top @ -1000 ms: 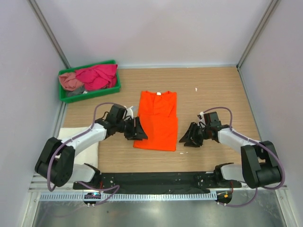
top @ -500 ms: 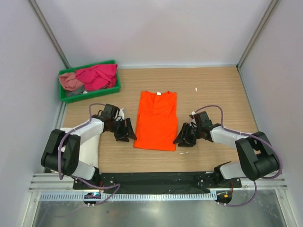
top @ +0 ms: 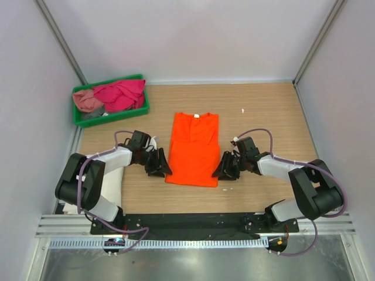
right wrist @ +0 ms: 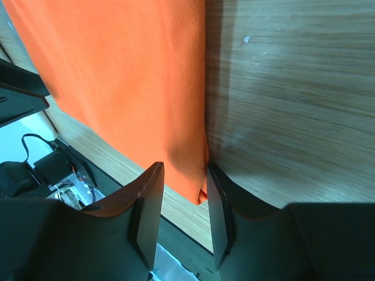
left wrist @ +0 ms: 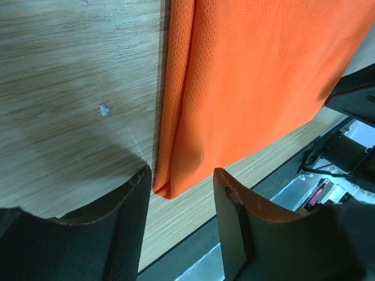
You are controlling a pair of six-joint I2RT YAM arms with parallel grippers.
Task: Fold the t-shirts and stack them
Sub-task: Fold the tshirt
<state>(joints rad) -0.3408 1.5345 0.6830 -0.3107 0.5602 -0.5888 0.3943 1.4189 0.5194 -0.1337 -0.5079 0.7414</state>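
On the wooden table (top: 263, 111), the orange t-shirt (top: 195, 146) lies flat in the middle, folded into a long strip with its collar at the far end. At the far-left corner, the green tray (top: 140, 107) holds a crumpled magenta t-shirt (top: 122, 93) and a pink t-shirt (top: 87, 100). A white t-shirt (top: 113, 186) rests at the near left, partly under the left arm. The left gripper (left wrist: 181, 175) sits low with its jaws apart, straddling the orange shirt's near-left corner. The right gripper (right wrist: 184, 170), set narrower but also unclosed, straddles the near-right corner.
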